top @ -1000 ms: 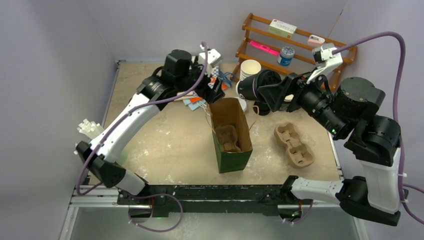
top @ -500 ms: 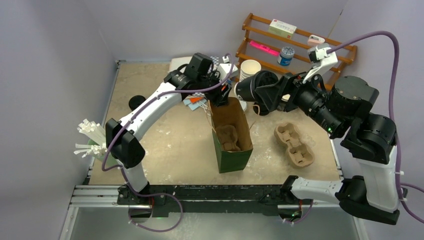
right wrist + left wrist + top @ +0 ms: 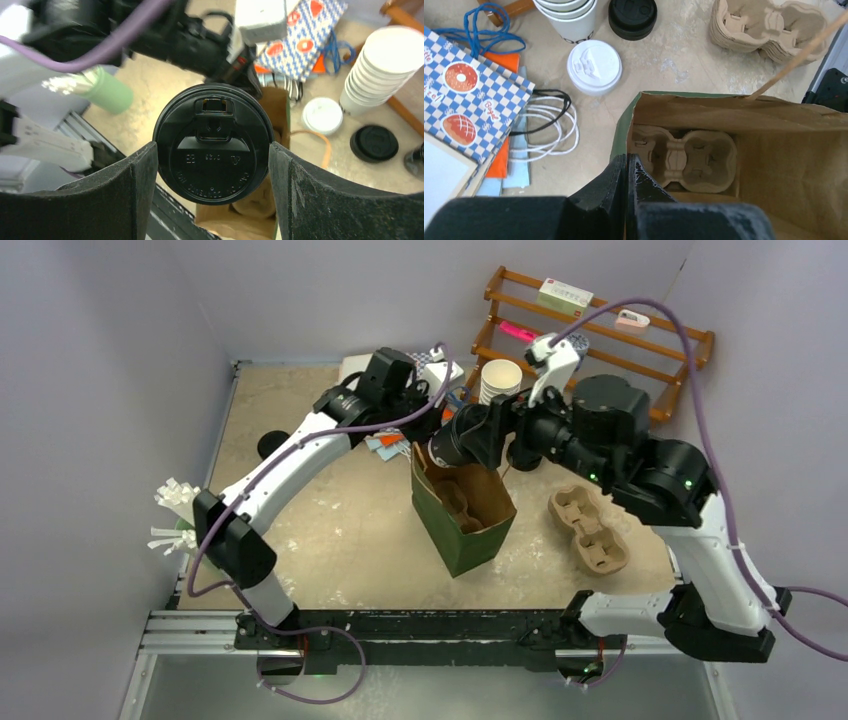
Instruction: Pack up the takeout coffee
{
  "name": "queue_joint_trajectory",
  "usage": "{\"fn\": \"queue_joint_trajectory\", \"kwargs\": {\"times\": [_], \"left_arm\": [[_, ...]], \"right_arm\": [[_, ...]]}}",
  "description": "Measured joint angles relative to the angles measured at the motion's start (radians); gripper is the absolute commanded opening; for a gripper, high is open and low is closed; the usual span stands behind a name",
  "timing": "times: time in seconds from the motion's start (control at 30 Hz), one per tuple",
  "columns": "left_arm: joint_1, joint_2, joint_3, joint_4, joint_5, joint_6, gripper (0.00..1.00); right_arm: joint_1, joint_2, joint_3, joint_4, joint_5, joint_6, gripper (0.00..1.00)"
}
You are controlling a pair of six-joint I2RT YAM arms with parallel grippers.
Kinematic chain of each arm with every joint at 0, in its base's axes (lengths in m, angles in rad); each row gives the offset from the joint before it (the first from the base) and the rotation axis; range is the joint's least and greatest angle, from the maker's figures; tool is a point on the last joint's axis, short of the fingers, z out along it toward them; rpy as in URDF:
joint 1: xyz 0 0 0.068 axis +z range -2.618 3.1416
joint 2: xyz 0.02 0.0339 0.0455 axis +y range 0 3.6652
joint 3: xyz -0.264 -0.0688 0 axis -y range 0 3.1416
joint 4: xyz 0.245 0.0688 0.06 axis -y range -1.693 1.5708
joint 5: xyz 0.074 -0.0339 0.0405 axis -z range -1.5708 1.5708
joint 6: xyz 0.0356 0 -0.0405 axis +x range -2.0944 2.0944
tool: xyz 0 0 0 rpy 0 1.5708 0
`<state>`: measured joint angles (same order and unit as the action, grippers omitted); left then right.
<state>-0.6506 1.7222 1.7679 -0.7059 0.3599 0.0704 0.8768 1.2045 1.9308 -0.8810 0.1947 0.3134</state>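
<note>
While left jaws pinch the brown paper bag (image 3: pixel 465 540), right jaws clasp the round black-lidded cup (image 3: pixel 214 145).

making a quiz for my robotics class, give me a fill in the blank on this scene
The right claw holds a cup with a ___ lid.
The left claw pinches the rim of the paper ___.
A cardboard carrier sits ___ it.
Missing: black; bag; inside
</note>
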Motion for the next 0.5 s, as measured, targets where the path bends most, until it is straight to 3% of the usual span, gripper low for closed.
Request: {"fn": "queue_joint_trajectory", "kwargs": {"times": [0.5], "left_arm": [[-0.012,-0.359,-0.367,0.235,-0.050,-0.189,0.00]], "right_arm": [[0.000,-0.168,-0.367,0.076,-0.001,-0.014,0.49]]}}
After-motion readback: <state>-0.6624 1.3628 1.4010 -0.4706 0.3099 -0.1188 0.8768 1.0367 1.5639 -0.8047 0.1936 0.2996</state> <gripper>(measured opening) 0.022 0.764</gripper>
